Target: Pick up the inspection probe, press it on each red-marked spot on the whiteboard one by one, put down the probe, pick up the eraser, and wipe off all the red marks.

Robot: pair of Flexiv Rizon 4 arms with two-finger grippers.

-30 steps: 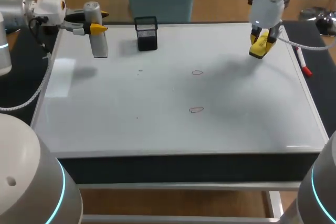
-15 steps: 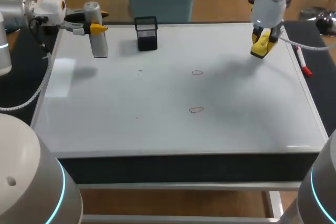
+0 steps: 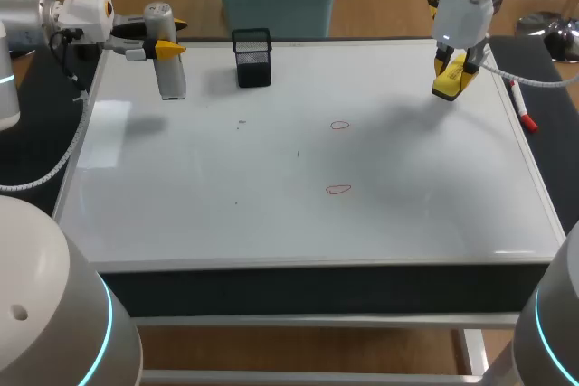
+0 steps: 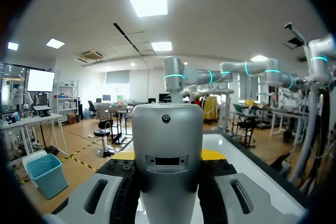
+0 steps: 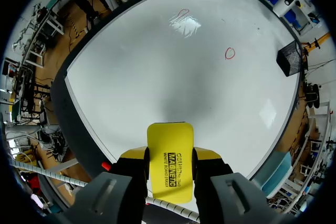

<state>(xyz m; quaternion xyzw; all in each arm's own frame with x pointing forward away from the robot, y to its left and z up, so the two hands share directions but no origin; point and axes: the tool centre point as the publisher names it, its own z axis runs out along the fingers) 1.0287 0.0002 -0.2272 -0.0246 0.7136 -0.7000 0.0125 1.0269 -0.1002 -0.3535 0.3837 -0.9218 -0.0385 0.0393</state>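
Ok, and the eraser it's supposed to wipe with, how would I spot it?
Start at the big whiteboard and look to its far right corner, where the right arm comes in. The eraser is the flat block pinched in that arm's hand, held above the board. It is bright yellow with dark print, unlike the thin red-capped marker lying at the board's right edge.

Left wrist view: inspection probe cut off at its lower end; its body masks most of the left claw's tips. Eraser: gripped sides hidden by right claw. Dark specks on whiteboard: too small to identify.
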